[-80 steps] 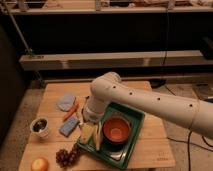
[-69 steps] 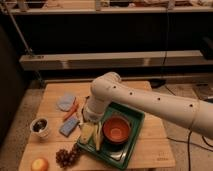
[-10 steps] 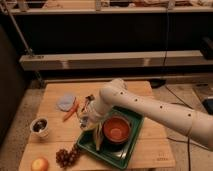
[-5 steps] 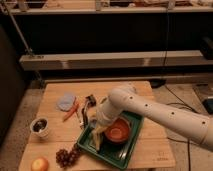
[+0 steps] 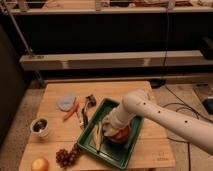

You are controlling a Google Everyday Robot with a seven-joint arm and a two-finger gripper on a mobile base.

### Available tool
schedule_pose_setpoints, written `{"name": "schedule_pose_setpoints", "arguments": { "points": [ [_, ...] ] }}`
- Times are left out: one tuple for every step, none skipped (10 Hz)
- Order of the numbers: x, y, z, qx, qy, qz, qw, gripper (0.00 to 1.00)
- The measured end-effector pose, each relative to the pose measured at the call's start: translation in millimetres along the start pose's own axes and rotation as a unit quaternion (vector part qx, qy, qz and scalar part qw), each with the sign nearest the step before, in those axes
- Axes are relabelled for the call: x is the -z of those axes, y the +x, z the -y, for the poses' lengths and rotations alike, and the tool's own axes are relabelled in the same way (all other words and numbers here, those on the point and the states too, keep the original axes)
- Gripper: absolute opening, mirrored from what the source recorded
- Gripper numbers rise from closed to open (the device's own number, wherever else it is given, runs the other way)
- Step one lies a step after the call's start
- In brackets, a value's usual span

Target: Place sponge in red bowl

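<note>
The red bowl [image 5: 122, 137] sits in the green tray [image 5: 131, 150] on the wooden table, and my white arm covers most of it. My gripper [image 5: 111, 127] is at the end of that arm. It hangs low over the bowl's left side, just above the rim. The sponge does not show clearly. A pale patch at the gripper may be it, but I cannot tell. No sponge lies on the table left of the tray.
A pale blue-grey lump [image 5: 65, 101], a carrot [image 5: 70, 111] and a dark tool [image 5: 85, 114] lie left of the tray. Yellow-green strips [image 5: 98, 136] lie in the tray's left part. A white cup [image 5: 40, 126], grapes [image 5: 65, 156] and an orange fruit [image 5: 40, 164] are at the front left.
The sponge lay on the table left of the tray and is gone from that spot. My arm has swung right from there, over the tray to the bowl.
</note>
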Motion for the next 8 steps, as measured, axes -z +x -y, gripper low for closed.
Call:
{"name": "schedule_pose_setpoints", "arguments": {
  "points": [
    [3.4,-3.9,0.4,-0.005,-0.003,0.004,1.0000,0.07],
    [2.9,-2.0,-0.4,-0.007,-0.004,0.004,1.0000,0.17],
    [4.0,-1.9,-0.8,-0.010,-0.006,0.002,0.9999,0.24],
    [5.6,-0.7,-0.8,-0.013,-0.008,-0.005,0.9999,0.36],
    [5.4,0.5,-1.1,-0.011,-0.008,-0.005,0.9999,0.41],
    [5.0,1.4,-1.2,-0.010,-0.008,-0.005,0.9999,0.42],
    [5.0,1.3,-1.2,-0.010,-0.008,-0.005,0.9999,0.42],
    [5.2,1.1,-1.1,-0.010,-0.008,-0.005,0.9999,0.42]
  ]
}}
